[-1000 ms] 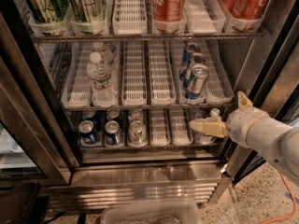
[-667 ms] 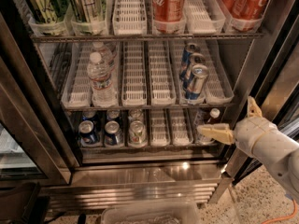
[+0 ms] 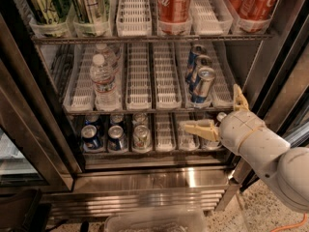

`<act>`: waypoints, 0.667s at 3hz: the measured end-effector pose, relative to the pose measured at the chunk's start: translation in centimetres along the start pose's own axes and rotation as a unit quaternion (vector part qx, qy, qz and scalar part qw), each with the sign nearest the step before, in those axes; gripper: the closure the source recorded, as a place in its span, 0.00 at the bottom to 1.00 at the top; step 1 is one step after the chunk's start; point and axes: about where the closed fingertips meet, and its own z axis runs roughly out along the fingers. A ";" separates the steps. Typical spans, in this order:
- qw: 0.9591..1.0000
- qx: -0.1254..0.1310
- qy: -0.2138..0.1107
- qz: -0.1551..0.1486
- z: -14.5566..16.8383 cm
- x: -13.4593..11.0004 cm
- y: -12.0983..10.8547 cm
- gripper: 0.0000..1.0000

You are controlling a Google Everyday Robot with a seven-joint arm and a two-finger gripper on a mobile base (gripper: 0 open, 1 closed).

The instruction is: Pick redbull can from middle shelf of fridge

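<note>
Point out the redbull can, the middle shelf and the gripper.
redbull can (image 3: 203,84), camera view, front can's blue-and-silver side.
middle shelf (image 3: 145,111), camera view, its front steel bar.
gripper (image 3: 211,107), camera view, midway between open fingertips, just below-right of the can.

Redbull can at front of a right lane on middle shelf, water bottles in left lane, gripper just below-right of can.

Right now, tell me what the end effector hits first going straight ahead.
Probably the front redbull can on the middle shelf: the open end effector, low right of it, aims up-left at it. Depth is unclear; the shelf's front bar may come first.
</note>
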 end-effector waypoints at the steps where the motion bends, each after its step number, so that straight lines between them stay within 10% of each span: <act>1: 1.000 0.000 0.000 0.000 0.0 0.0 0.0 0.00; 2: 1.000 0.014 -0.003 -0.001 1.0 -0.3 0.4 0.00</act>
